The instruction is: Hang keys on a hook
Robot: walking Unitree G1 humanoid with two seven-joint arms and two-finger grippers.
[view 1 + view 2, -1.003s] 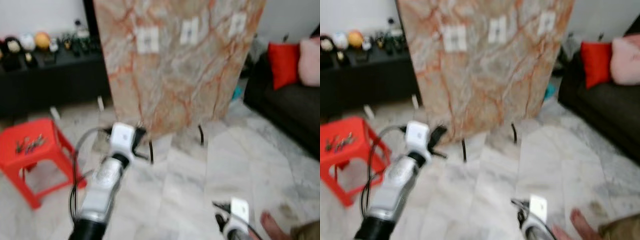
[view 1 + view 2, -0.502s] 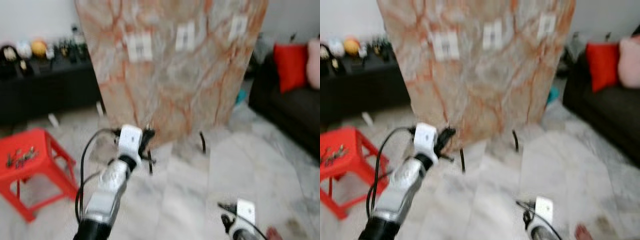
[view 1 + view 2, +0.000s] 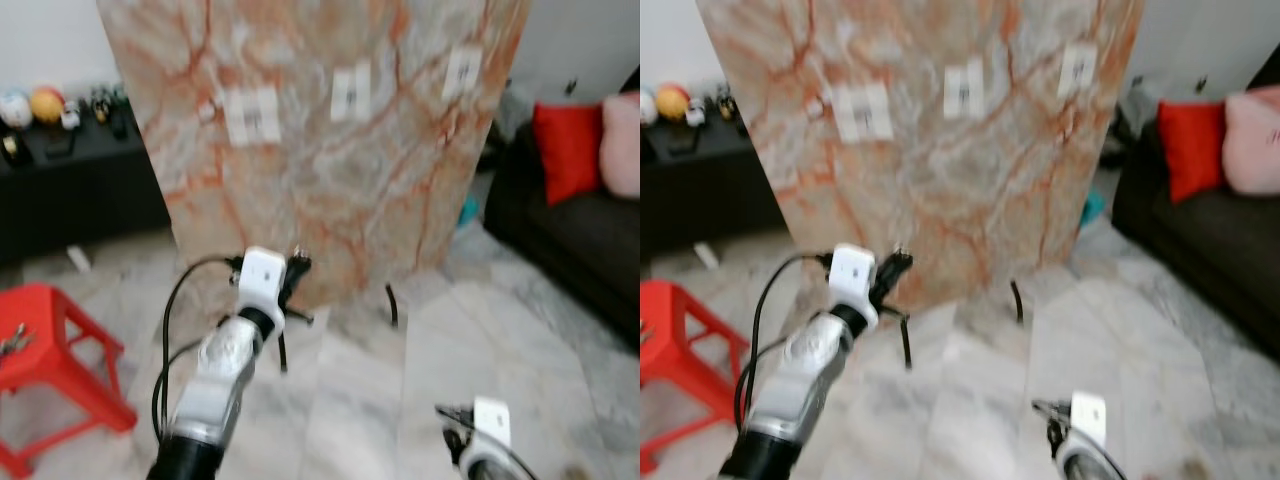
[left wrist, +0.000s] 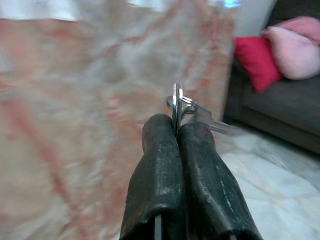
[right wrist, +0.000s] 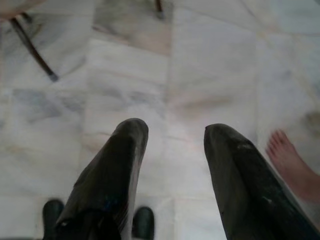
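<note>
Gripping keys (image 4: 181,105), left end effector (image 4: 176,131).

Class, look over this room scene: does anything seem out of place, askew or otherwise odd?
Yes. The marble-patterned board carrying the white hook plates stands tilted on thin black legs mid-floor, not on a wall. A person's bare foot is close beside the open right pincer.

We see a red plastic stool (image 3: 45,350) on the pale marble floor (image 3: 520,350), a dark sofa (image 3: 580,240) carrying a red cushion (image 3: 568,140), and a black low cabinet (image 3: 70,190).
</note>
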